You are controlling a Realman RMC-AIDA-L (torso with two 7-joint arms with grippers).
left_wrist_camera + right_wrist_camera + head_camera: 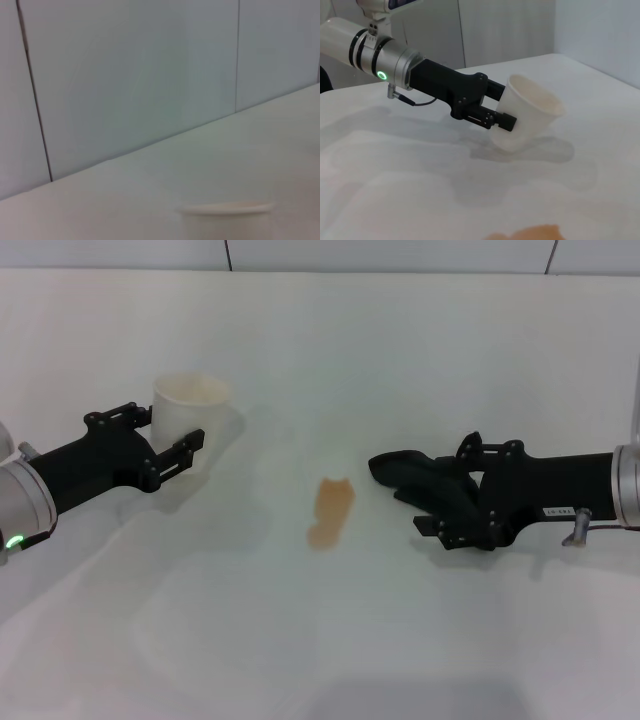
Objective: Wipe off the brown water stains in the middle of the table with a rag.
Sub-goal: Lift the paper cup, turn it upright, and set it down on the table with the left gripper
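The brown water stain (330,512) is a small orange-brown blotch in the middle of the white table (330,350); its edge also shows in the right wrist view (530,234). My right gripper (445,490) is open at the black rag (402,469), low over the table just right of the stain and apart from it. My left gripper (170,435) is shut on a white cup (188,405) at the left rear. In the right wrist view the left gripper (500,106) holds the cup (530,117) tilted.
The cup's rim shows in the left wrist view (225,209), in front of a pale panelled wall (140,85). The wall runs along the table's far edge (400,272).
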